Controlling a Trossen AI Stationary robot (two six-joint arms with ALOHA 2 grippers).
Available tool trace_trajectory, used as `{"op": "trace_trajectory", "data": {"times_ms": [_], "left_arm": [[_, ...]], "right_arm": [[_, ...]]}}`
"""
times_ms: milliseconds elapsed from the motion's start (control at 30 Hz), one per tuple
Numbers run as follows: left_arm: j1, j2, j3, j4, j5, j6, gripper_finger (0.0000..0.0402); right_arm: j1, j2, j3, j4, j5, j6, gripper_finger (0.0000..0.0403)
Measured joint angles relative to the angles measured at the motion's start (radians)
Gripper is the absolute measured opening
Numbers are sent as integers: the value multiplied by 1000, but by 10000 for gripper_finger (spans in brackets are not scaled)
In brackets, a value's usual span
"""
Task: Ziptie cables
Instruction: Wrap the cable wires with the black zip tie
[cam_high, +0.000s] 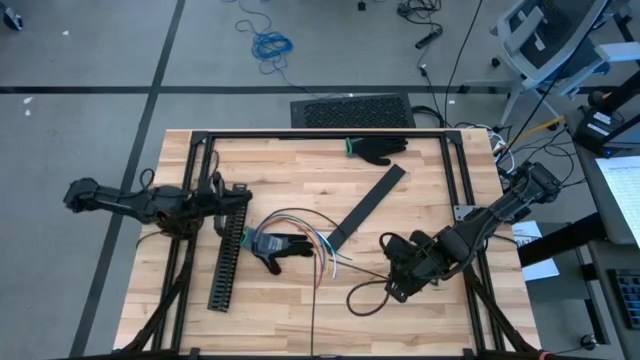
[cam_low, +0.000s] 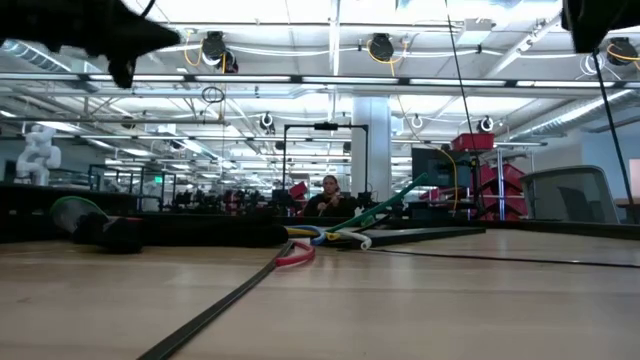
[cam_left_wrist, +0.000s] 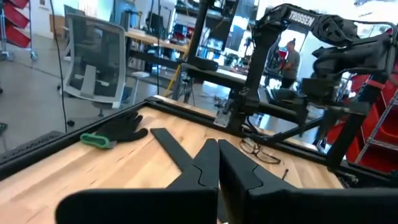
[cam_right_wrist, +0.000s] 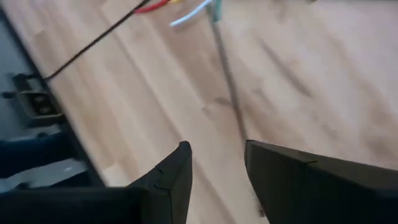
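The cables (cam_high: 300, 225), thin white, red, blue and green wires, lie looped on the wooden table's middle, partly over a black glove (cam_high: 275, 248). Their loose ends (cam_right_wrist: 186, 9) point toward my right gripper (cam_high: 398, 290). That gripper hangs above the table near the right front. It is tipped steeply down and open (cam_right_wrist: 217, 168). A thin dark line (cam_right_wrist: 230, 93) runs on the wood below its gap. My left gripper (cam_high: 246, 196) is raised at the table's left and points level across it. Its fingers are shut (cam_left_wrist: 217, 165) on nothing.
A black slotted channel (cam_high: 228, 255) lies left of the cables, and a flat black strip (cam_high: 365, 205) slants right of them. A second black glove with a green cuff (cam_high: 380, 150) rests near the far edge. A dark cable loop (cam_high: 365, 298) lies by my right gripper. Black frame rails (cam_high: 320, 135) border the table.
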Motion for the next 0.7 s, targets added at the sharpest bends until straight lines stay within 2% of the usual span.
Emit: {"op": "trace_trajectory", "data": {"times_ms": [100,233,267,400,467,600,700], "left_arm": [[0,167,134,-6,74,91,2],[-1,414,319,-122,214,191,1],[-3,475,358,-164,246,205,1],[-30,692,457,-303,324,229,1],[-49,780,476,-314,346,232,1],[-61,921,487,-246,365,198,1],[-53,1006,490,-99,385,165,0]], "right_arm": [[-20,0,0,-41,51,-31,117],[-68,0,-14,-41,108,-111,25],[-81,0,-22,-38,120,-131,13],[-143,1,-47,-13,212,-170,2],[-171,-2,-49,3,259,-214,2],[-213,-46,-49,23,269,-315,1],[-227,-111,-49,16,308,-372,1]]}}
